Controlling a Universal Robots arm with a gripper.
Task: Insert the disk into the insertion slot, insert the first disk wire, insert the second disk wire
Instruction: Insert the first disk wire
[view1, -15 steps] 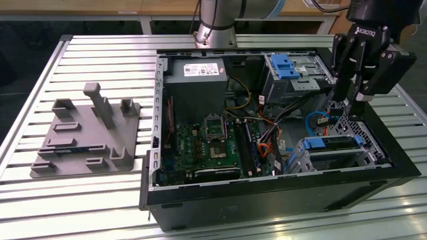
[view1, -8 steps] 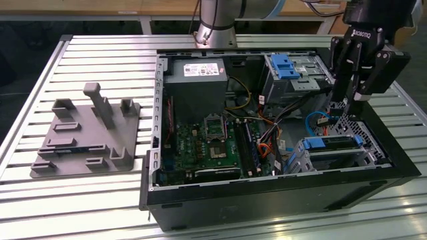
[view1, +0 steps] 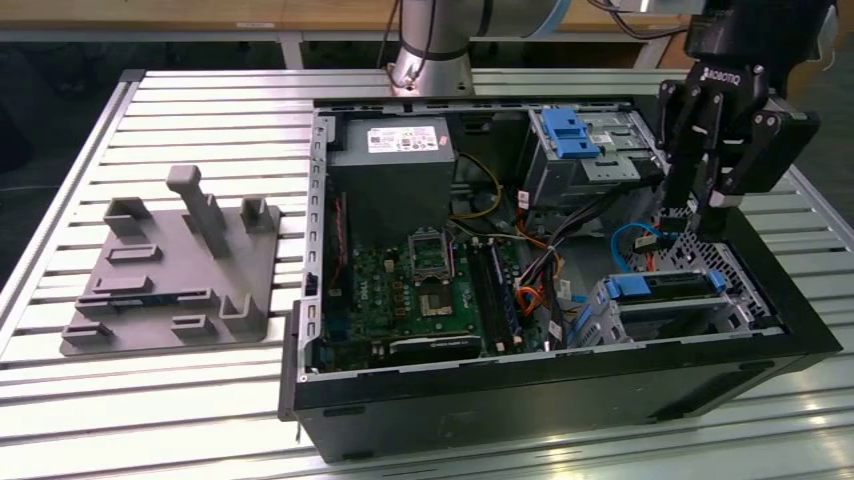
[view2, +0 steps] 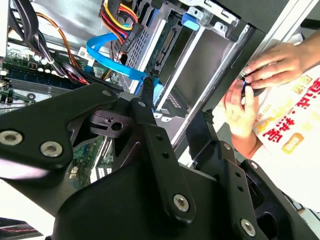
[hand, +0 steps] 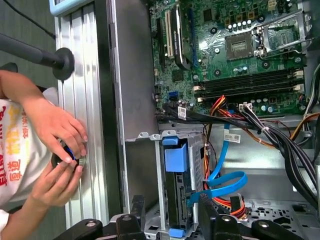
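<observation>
Hovers with black two-finger gripper (hand: 171, 201) spread wide, straight over blue-framed silver hard drive (hand: 176, 159) (apparently seated in grey perforated sheet-metal bay (hand: 198, 150)), lengthwise down the gap.

The exterior view looks down from well off at the surface (view1: 200, 400) and open computer case (view1: 534, 395). Both wrist views peer closely past the jaws, sharing the disk (hand: 176, 160) and blue cable (view2: 107, 57).

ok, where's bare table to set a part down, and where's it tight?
Free: the slatted table nearer the camera than the grey fixture, and the strip beyond it. Crowded: inside the computer case, where cables run and the gripper hangs near the disk.
</observation>
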